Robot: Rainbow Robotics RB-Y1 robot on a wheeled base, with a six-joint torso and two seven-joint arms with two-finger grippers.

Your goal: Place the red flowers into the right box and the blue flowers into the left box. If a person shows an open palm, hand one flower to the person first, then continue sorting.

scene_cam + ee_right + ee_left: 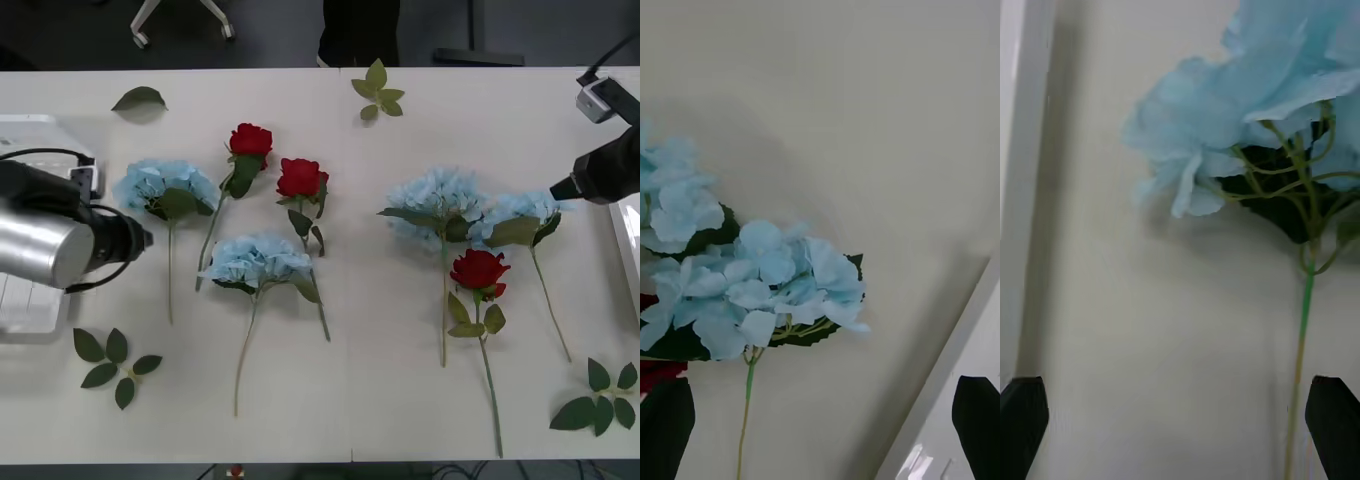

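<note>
Two grippers spread, empty. Left gripper nearest leftmost blue flower, just beside left box; stem running lengthwise toward one finger. Right gripper near rightmost blue flower.

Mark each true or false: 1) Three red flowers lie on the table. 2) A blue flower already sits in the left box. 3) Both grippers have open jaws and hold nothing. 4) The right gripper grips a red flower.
1) True: three red flowers.
2) False: all four blue flowers lie on the table; none is seen in the left box.
3) True: left gripper, right gripper.
4) False: it holds nothing, near a blue flower.
</note>
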